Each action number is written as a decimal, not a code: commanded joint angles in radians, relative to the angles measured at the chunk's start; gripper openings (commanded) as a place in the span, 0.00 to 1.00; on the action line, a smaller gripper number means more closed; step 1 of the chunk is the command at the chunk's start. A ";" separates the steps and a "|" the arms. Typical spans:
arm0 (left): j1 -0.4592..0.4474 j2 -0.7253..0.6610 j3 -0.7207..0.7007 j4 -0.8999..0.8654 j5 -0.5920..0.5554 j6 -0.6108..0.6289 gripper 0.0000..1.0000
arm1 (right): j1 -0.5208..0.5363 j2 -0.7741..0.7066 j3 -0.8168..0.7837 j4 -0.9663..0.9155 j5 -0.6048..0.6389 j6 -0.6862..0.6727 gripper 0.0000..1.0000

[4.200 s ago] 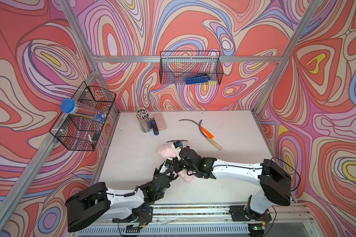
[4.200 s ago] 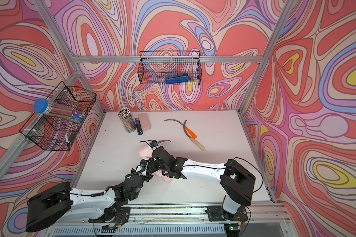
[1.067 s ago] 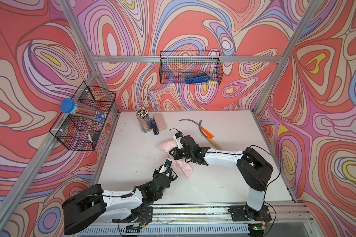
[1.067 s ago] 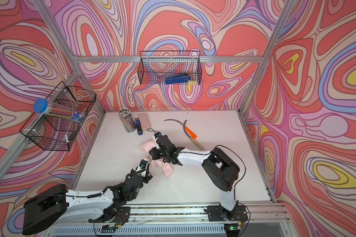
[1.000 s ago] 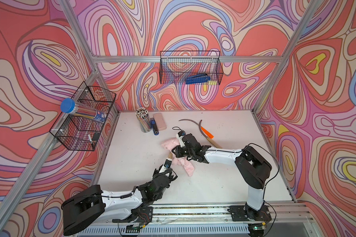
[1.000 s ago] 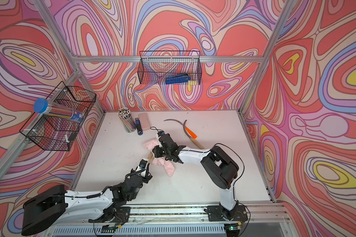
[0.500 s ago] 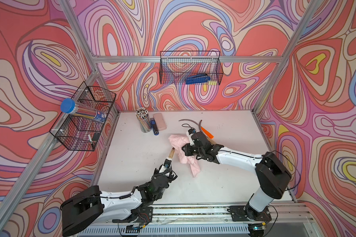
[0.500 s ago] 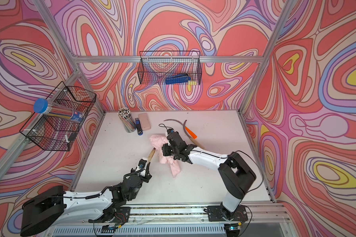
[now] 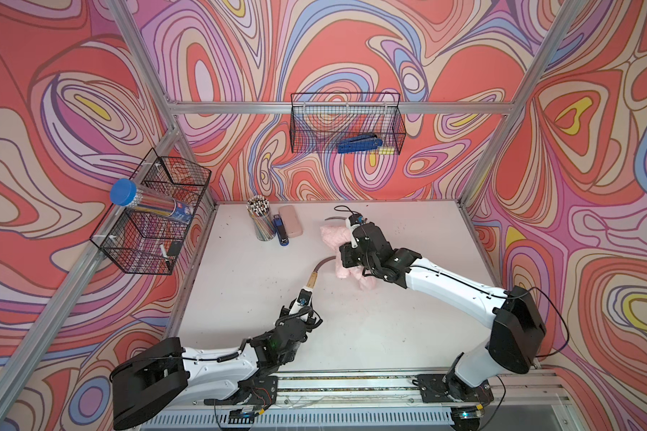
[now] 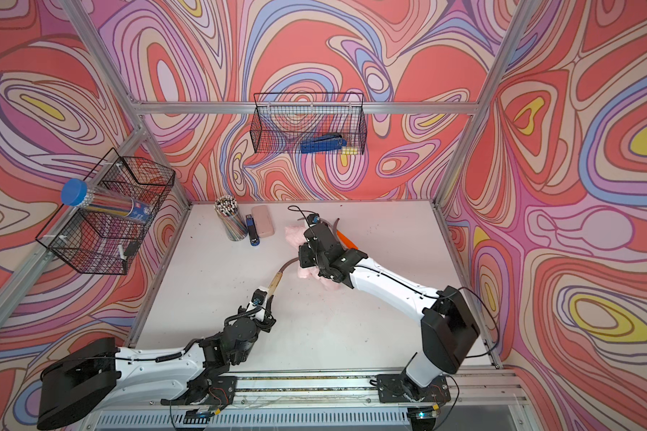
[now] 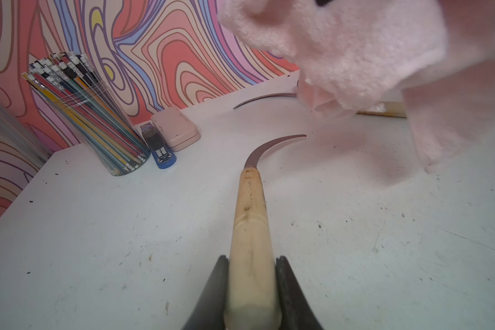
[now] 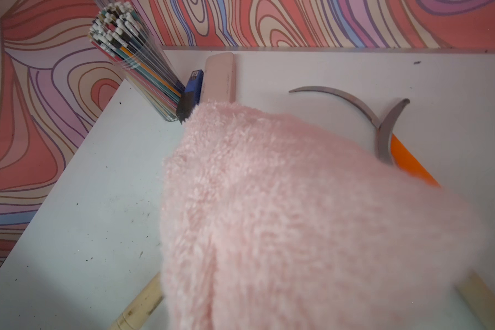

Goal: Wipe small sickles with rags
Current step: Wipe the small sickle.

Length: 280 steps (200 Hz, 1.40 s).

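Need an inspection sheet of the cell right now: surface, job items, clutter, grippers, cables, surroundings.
Surface: white tabletop, scattered dark specks.
Job's things: wooden-handled sickle held by its handle, blade bare; fluffy pink rag hanging clear of that blade's tip; orange-handled sickle and second wooden-handled sickle crossed near the back.
Clutter: clear cup of pencils, blue stapler, smooth pink case, together at the back.
Grippers: left gripper shut on the wooden handle; right gripper shut on the rag.
Cables: black cable loops off right wrist.
Surroundings: black back-wall wire basket; black side-wall wire basket.
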 commanded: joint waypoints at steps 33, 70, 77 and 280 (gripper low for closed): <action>0.001 -0.005 0.021 0.000 0.021 -0.003 0.00 | -0.007 0.303 0.289 0.099 -0.030 -0.210 0.00; 0.000 0.016 0.013 0.024 0.007 0.000 0.00 | -0.009 0.433 0.377 0.164 -0.204 -0.282 0.00; 0.000 0.022 0.009 0.031 0.016 0.002 0.00 | -0.009 0.440 0.361 0.203 -0.256 -0.294 0.00; 0.001 -0.088 -0.003 -0.095 -0.049 -0.051 0.00 | 0.019 0.567 0.294 -0.035 0.118 -0.067 0.00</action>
